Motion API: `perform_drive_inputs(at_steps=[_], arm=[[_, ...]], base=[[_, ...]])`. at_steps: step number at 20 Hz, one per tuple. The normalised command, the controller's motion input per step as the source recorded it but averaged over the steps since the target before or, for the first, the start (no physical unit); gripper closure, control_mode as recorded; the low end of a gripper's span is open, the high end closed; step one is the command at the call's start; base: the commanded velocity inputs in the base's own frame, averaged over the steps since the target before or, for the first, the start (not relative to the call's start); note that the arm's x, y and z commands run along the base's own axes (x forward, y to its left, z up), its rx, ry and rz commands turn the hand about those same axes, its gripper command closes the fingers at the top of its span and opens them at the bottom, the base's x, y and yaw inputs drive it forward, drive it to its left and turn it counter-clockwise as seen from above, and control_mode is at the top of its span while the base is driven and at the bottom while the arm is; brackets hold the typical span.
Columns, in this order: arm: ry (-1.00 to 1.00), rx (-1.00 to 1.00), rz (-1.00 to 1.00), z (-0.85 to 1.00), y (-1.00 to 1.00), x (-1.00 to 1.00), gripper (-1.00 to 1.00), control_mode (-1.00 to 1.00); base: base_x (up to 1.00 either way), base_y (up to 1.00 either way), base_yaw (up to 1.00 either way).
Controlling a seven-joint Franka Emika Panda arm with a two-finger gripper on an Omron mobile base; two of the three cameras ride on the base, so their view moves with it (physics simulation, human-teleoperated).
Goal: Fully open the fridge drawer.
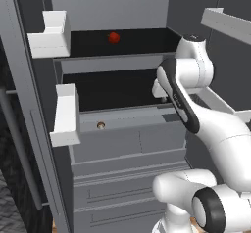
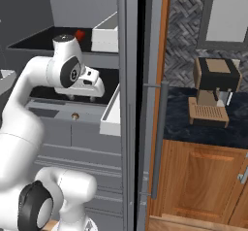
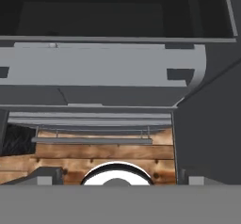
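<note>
From the left base view we see the white arm's two-finger gripper [image 1: 162, 96] pointing down just above the top rim of the wide plain grey fridge drawer [image 1: 132, 124], towards its right end, well apart from the small round brown-topped item inside the drawer, behind the flat front. We cannot tell how far the fingers are spread or whether they touch the rim. A small red round item [image 1: 113, 37] sits on the dark shelf above, and two white box-shaped door bins [image 1: 66, 114] hang on the open door to the left. Knobless grey fronts with grooved lines [image 1: 122, 195] lie below the drawer.

From the right base view, the gripper [image 2: 80, 97] hangs over the drawer [image 2: 63, 114], nothing visibly held. A brown coffee machine [image 2: 214, 90] stands on the dark counter to the right.

In the hand view, we look down on the drawer [image 3: 103, 70], with wooden floor [image 3: 103, 155] beneath; the finger tips [image 3: 47, 176] stand wide apart, empty.
</note>
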Motion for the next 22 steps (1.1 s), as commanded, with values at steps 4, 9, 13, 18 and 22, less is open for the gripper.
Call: perform_drive_inputs(at_steps=[4,9,13,18,22], arm=[[0.03,0.00,0.00,-0.09,0.43,-0.16,-1.00,-1.00],[0.03,0.00,0.00,0.00,0.66,0.00,-1.00,-1.00],[0.00,0.00,0.00,0.00,0.13,0.00,-1.00,-1.00],[0.00,0.00,0.00,0.00,-0.25,0.00,-1.00,-1.00],[0.00,0.00,0.00,0.00,-0.06,0.00,-1.00,-1.00]], base=[[0.00,0.00,0.00],[0.00,0.00,0.00],[0.00,0.00,0.00],[0.00,0.00,0.00],[0.00,0.00,0.00]])
